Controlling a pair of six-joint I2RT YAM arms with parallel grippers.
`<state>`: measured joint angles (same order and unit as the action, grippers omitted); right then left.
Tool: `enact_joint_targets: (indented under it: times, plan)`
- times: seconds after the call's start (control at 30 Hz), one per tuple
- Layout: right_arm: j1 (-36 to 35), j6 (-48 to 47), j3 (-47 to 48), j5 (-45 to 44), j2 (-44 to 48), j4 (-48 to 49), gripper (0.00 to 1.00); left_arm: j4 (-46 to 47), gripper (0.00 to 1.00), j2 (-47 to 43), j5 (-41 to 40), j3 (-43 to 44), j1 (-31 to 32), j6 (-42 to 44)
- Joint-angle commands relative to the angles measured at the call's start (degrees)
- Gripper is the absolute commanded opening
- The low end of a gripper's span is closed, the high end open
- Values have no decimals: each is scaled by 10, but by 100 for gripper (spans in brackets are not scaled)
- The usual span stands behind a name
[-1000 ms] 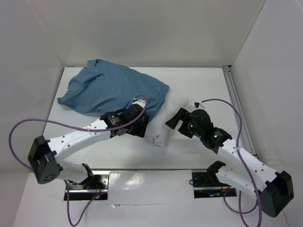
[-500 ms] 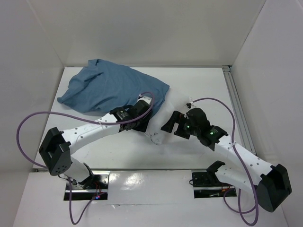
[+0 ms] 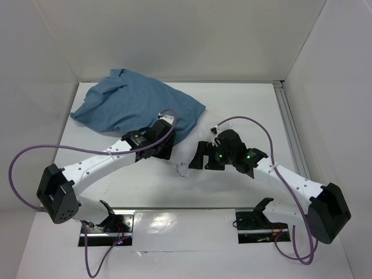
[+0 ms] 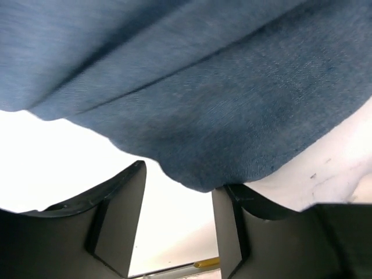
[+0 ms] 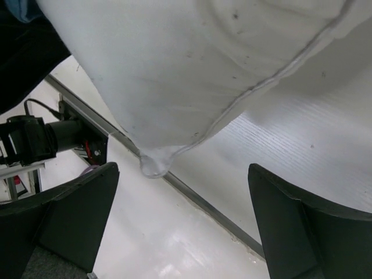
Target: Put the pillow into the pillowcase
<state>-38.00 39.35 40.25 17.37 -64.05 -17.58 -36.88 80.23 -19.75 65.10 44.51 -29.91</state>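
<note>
The blue pillowcase (image 3: 139, 107) lies crumpled at the table's back left. Only a pointed white corner of the pillow (image 3: 183, 169) shows in the top view, between the two grippers; the rest is under the cloth and the arms. My left gripper (image 3: 160, 149) is at the pillowcase's near right edge. In the left wrist view it (image 4: 174, 232) is open, and the pillowcase (image 4: 192, 87) hangs just above its fingertips, with the pillow (image 4: 343, 168) at right. My right gripper (image 3: 203, 158) is open wide. In its wrist view (image 5: 183, 226) the pillow (image 5: 192, 70) fills the top, its corner hanging between the fingers.
White walls enclose the table on three sides. A metal rail (image 3: 290, 131) runs along the table's right edge. The purple cables (image 3: 23, 157) loop beside the arms. The arm bases and mounting plates (image 3: 256, 221) sit at the near edge.
Both grippers have moved left, toward the pillowcase. The pillow has gone with them, and less white shows now. The right gripper has closed in on the pillow's near corner.
</note>
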Motion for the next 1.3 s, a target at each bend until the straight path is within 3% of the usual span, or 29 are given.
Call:
enact_joint_targets:
  times: [0.0,0.23,0.33,0.37,0.4,0.43,0.47,0.5,0.63,0.67,0.87,0.97,1.0,1.03,1.1,1.2,1.27]
  plan:
    - [-2,-18,35,30,-5,35,99,25,65,-37,34,-2,-17,24]
    - [-45,-5,48,58,-66,117,99,39,65,-32,71,-3,-47,41]
    - [-54,25,48,41,-104,155,91,39,63,-32,77,2,-47,46]
    - [-54,30,48,41,-122,163,85,39,63,-32,77,2,-52,46]
    - [-54,30,56,17,-128,163,52,39,63,-32,77,2,-52,46]
    - [-54,35,56,1,-129,139,27,39,60,-32,77,2,-52,46]
    - [-54,35,56,-14,-129,131,7,39,60,-32,77,-3,-52,51]
    - [-54,43,56,-32,-120,131,0,39,59,-32,77,-9,-52,51]
    - [-35,49,43,-44,-82,126,0,39,25,-32,88,-15,-58,51]
    - [-35,49,43,-44,-82,118,0,39,1,-32,95,-15,-58,51]
    - [11,55,78,-41,-99,170,0,23,0,-32,175,75,-32,51]
    - [85,21,240,-6,-165,154,0,5,0,-1,246,244,-11,57]
    - [100,9,286,6,-187,148,0,-5,0,35,279,366,-4,57]
    - [108,2,363,0,-193,139,0,-12,0,54,298,426,-4,57]
    - [108,-4,402,-19,-193,120,0,-3,0,105,359,566,7,46]
    - [87,33,318,-39,-184,172,0,17,0,149,405,641,8,15]
    - [87,91,202,-44,-175,226,0,34,0,164,421,633,-16,-14]
